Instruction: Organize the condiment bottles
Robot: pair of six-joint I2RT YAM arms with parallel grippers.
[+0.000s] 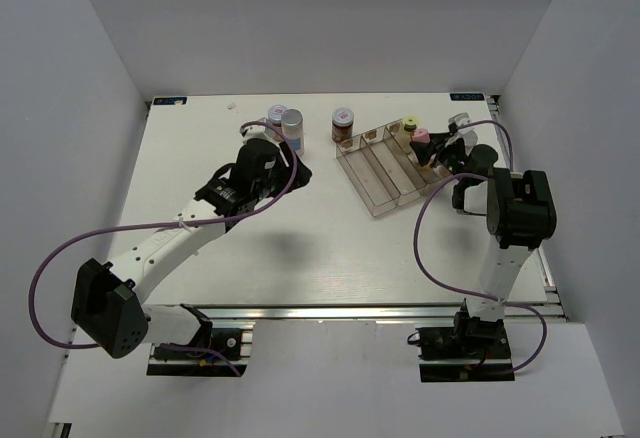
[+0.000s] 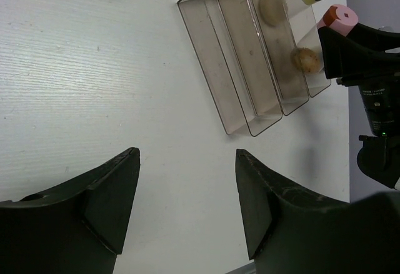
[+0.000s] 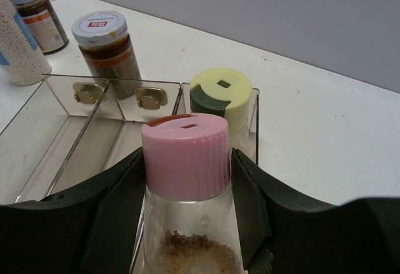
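Pink-capped bottle (image 3: 185, 155), brownish granules inside, sits clamped between the right gripper's (image 3: 187, 189) fingers at the tray's (image 3: 112, 80) right-hand compartment; whether it touches the floor is unclear. Just behind it in that compartment stands the yellow-green-capped bottle (image 3: 222, 96). A brown jar (image 3: 106, 45) stands just beyond the tray; a second jar (image 3: 37, 11) and the white-blue bottle (image 3: 19, 49) stand together farther left. Only the top view shows the left gripper (image 1: 290, 170) near that pair; its wrist view shows the fingers apart over the white surface (image 1: 300, 248).

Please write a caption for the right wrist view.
Right gripper clamps the pink-capped bottle at the clear tray, beside the yellow-green-capped bottle.
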